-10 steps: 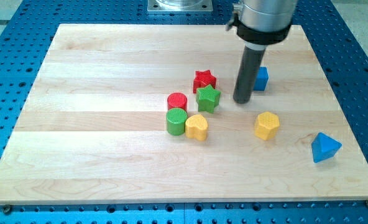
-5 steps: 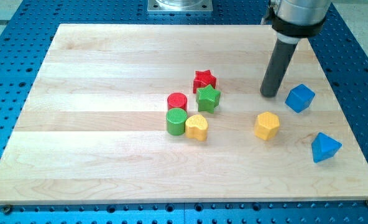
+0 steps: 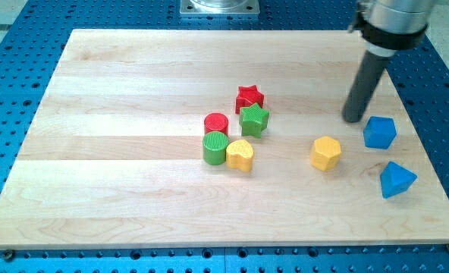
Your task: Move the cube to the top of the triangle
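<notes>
The blue cube (image 3: 379, 132) lies near the board's right edge, just above the blue triangle (image 3: 397, 180). The two blocks stand a small gap apart. My tip (image 3: 353, 119) rests on the board just to the upper left of the cube, very close to it or touching it. The dark rod rises from there toward the view's top right.
A yellow hexagonal block (image 3: 325, 152) lies left of the cube. A cluster sits mid-board: red star (image 3: 249, 96), green star (image 3: 253, 119), red cylinder (image 3: 216, 123), green cylinder (image 3: 215, 147), yellow heart (image 3: 240, 155). The wooden board (image 3: 118, 189) lies on a blue perforated table.
My tip has moved to the right and slightly down across the board. The blue cube has slid right and down with it, from beside the rod to just above the triangle.
</notes>
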